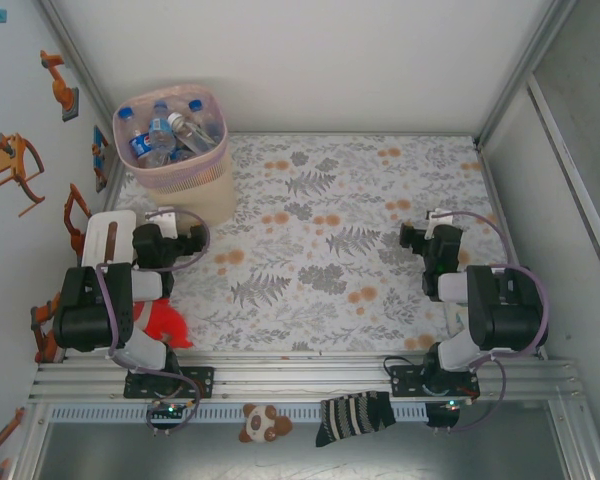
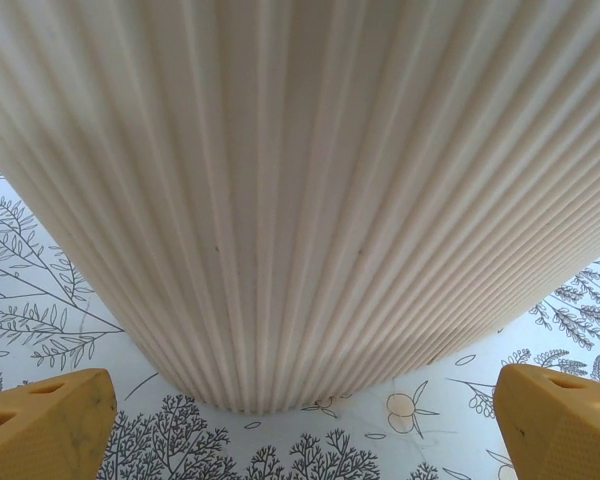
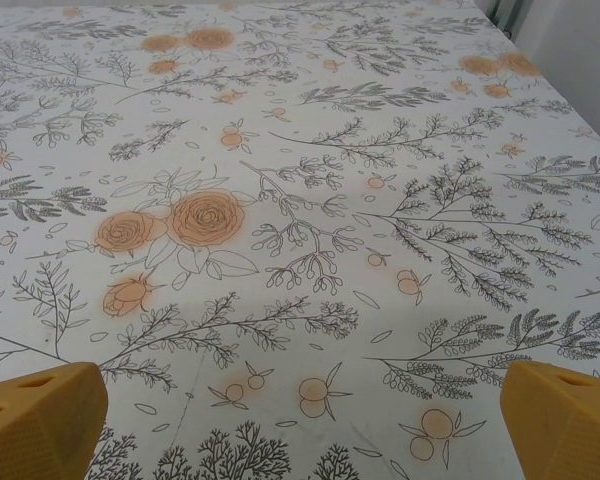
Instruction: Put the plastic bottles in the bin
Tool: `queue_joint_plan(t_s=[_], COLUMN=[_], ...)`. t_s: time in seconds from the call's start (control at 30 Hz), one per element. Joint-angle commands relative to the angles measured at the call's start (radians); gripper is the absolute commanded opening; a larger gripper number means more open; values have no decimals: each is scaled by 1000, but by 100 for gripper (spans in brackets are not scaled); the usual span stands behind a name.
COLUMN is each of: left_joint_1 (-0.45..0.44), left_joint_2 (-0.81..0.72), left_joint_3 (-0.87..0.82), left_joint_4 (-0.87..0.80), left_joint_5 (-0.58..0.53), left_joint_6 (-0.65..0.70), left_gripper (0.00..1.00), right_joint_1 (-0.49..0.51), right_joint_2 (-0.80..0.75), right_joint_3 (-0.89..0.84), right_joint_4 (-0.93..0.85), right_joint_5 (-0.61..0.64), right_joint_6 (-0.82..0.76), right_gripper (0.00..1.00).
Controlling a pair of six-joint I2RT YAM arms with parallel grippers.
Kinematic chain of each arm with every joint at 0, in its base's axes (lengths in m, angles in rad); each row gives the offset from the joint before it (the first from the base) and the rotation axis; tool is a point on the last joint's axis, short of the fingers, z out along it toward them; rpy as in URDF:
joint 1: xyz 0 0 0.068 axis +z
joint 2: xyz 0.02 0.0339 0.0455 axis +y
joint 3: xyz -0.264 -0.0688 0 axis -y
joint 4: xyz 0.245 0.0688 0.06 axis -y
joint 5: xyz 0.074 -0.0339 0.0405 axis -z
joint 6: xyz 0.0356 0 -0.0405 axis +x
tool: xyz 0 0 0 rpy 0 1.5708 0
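Plastic bottles (image 1: 170, 135) heaped inside bin (image 1: 206, 195), far-left corner of table. Bin upright, mouth up. Most bottles tilted, blue caps toward rim; one clear bottle lies diagonally on top. Left gripper (image 2: 300, 420) fingers spread, facing bin's ribbed base. Right gripper (image 3: 300, 425) fingers spread over floral tablecloth (image 3: 310, 200).

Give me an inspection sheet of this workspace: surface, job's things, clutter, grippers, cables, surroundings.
Surface: floral tablecloth, lying flat; no spills seen.
Job's things: plastic bottles piled inside the bin, which stands upright at the far left corner.
Clutter: red toy and white box by the left arm; panda plush and striped sock on the near rail.
Grippers: left gripper open, facing the bin's ribbed wall; right gripper open, over bare cloth.
Cables: purple cables loop beside both arms.
Surroundings: white enclosure walls; stickers on the left wall.
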Motion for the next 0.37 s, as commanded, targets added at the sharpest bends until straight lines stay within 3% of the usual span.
queue_joint_plan(t_s=[0.0,0.33], left_joint_1=[-3,-2], left_joint_2=[-10,-8], left_joint_3=[9,11], left_joint_4=[12,14], left_joint_5=[7,8], left_joint_6=[19,17], left_gripper=[96,96], right_joint_1=[-11,-24], right_joint_2=[6,8], right_joint_3=[29,35], right_joint_4=[18,9], right_joint_5=[-3,-25], right_joint_6=[-5,3], right_gripper=[100,100])
